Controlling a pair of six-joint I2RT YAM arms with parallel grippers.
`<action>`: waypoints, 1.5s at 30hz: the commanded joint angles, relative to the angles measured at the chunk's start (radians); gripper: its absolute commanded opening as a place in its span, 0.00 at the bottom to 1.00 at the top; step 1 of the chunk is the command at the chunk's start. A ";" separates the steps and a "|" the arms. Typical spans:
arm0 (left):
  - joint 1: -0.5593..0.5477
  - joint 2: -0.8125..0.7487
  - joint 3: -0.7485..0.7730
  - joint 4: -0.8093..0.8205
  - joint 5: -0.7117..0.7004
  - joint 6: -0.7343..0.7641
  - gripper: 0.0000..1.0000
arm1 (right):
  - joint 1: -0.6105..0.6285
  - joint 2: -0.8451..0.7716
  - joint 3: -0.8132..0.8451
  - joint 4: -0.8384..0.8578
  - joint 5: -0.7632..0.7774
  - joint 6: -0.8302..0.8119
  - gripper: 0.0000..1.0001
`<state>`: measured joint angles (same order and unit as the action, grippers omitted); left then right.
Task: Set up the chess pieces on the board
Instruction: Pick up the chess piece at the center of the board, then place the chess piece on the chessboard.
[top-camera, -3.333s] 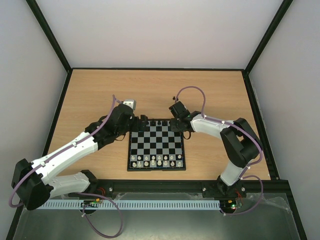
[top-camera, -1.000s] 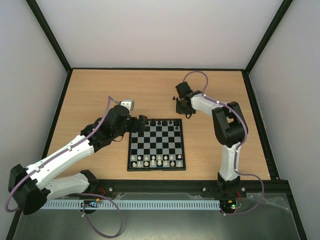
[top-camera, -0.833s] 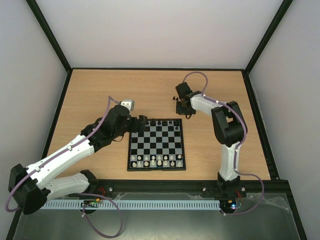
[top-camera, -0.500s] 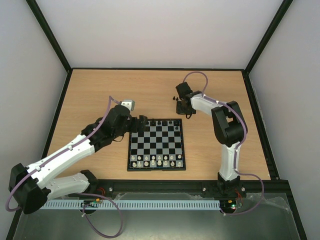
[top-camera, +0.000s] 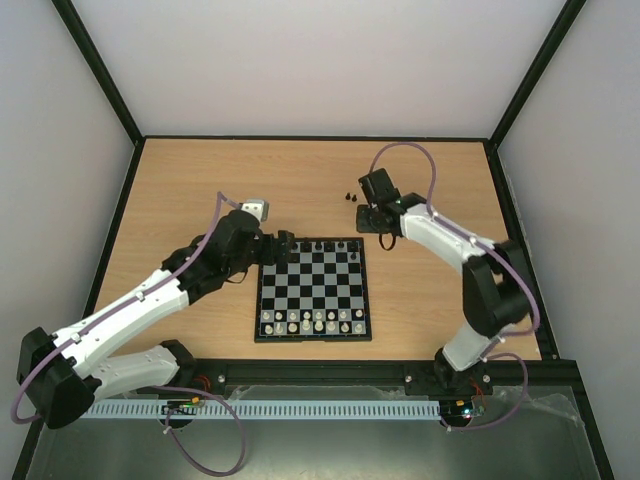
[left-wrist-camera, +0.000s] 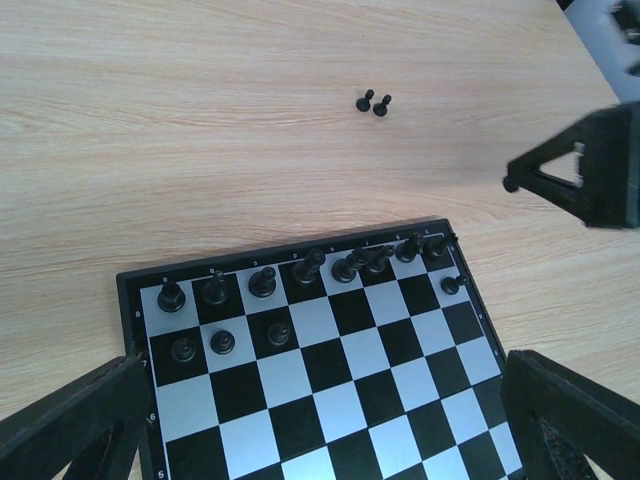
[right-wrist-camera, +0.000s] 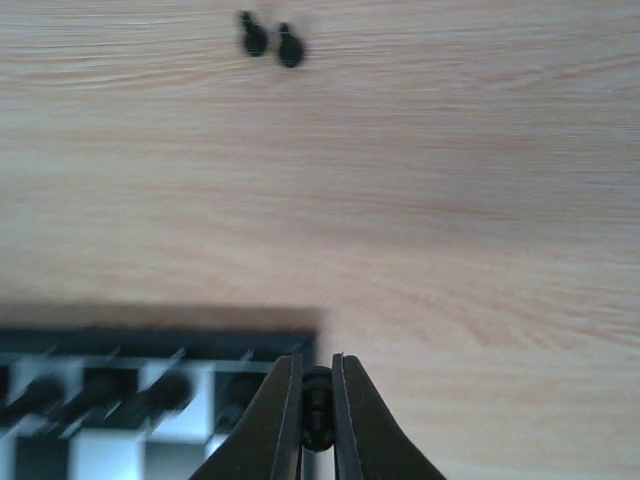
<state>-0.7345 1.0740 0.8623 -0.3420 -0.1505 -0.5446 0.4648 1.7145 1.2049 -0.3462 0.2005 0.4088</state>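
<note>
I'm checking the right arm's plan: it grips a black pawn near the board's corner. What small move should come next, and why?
Likely carry it over the board and lower it onto an empty second-row square. The right gripper is shut on a black pawn just off the far corner, and that row holds only four pawns.

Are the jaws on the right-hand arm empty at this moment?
No, the wrist view shows a tiny black chess piece pinched between the right arm's jaws, which are closed on it.
</note>
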 joint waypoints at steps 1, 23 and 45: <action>0.006 -0.037 -0.004 0.007 -0.026 -0.005 0.99 | 0.086 -0.158 -0.083 -0.086 0.008 0.018 0.05; 0.007 -0.110 0.010 -0.036 -0.074 -0.025 0.99 | 0.293 -0.057 -0.125 -0.051 -0.010 0.065 0.06; 0.009 -0.109 0.020 -0.043 -0.087 -0.012 0.99 | 0.293 0.087 -0.045 -0.030 0.057 0.067 0.06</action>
<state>-0.7341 0.9760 0.8627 -0.3805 -0.2218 -0.5613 0.7532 1.7782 1.1339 -0.3599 0.2234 0.4644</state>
